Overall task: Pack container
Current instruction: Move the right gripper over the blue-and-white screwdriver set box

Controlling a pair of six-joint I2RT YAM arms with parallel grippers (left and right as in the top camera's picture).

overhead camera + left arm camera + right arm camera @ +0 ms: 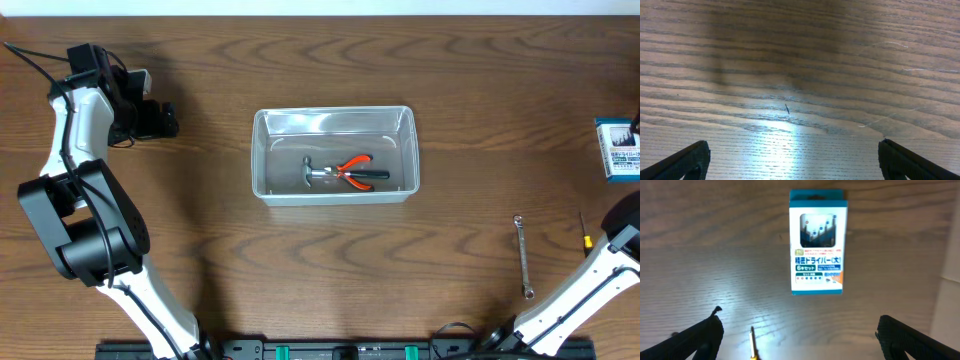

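Note:
The container [262, 150], a clear rectangular tub, stands mid-table. Inside it lie orange-handled pliers [357, 170] and a small metal hammer-like tool [312, 172]. My left gripper [168, 121] is far off at the table's back left; in its wrist view it [792, 145] stands open over bare wood. At the right edge, my right gripper [800, 321] is open, nothing between its fingers. A yellow-handled screwdriver [752, 341] points up between them, nearer the left finger. A blue-and-white box [817, 242] lies ahead of it.
A slim wrench [523, 257] lies on the wood right of the container, with the screwdriver [584, 230] beyond it. The box [620, 148] sits at the right table edge. Both arm bases stand along the front edge.

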